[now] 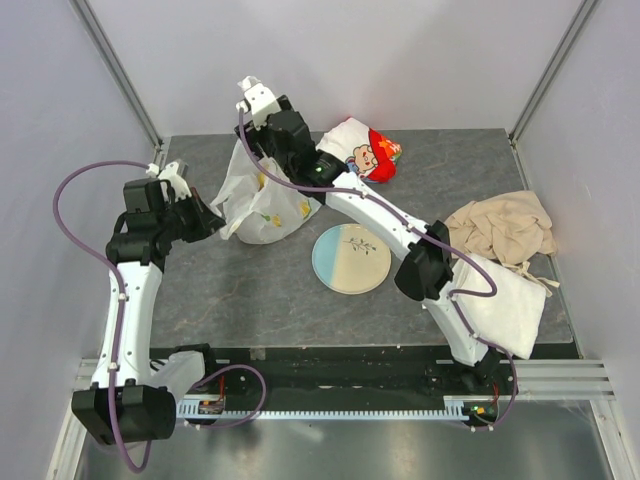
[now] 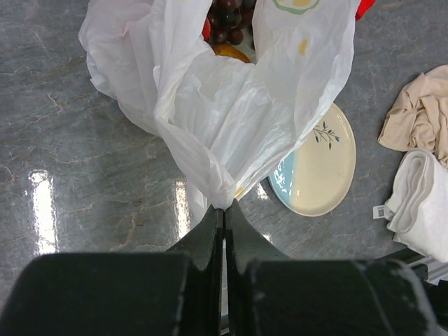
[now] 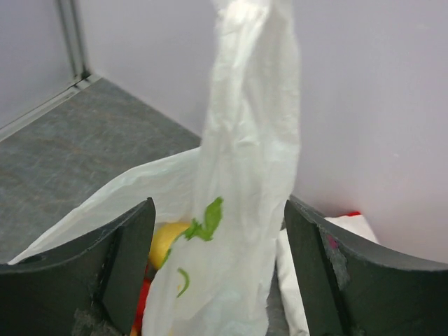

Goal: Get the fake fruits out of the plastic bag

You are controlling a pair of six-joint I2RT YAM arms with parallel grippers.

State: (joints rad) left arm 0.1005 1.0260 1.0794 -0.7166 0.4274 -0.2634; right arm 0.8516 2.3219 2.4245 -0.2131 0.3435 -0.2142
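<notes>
Task barely begun: the left gripper (image 2: 224, 208), jaws closed, pinches an edge of the plastic bag (image 1: 262, 205), the right gripper (image 3: 220, 234) stands wide over its mouth, and the visible fake fruits (image 2: 225, 21) lie inside, none on the plate (image 1: 351, 258).

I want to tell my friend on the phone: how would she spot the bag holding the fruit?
On the grey stone-look table, look toward the back left. There stands a thin crinkly translucent white plastic bag with small yellow and green prints. Unlike the red-and-white cartoon packet beside it, it is pinched at one edge by the left gripper.
</notes>
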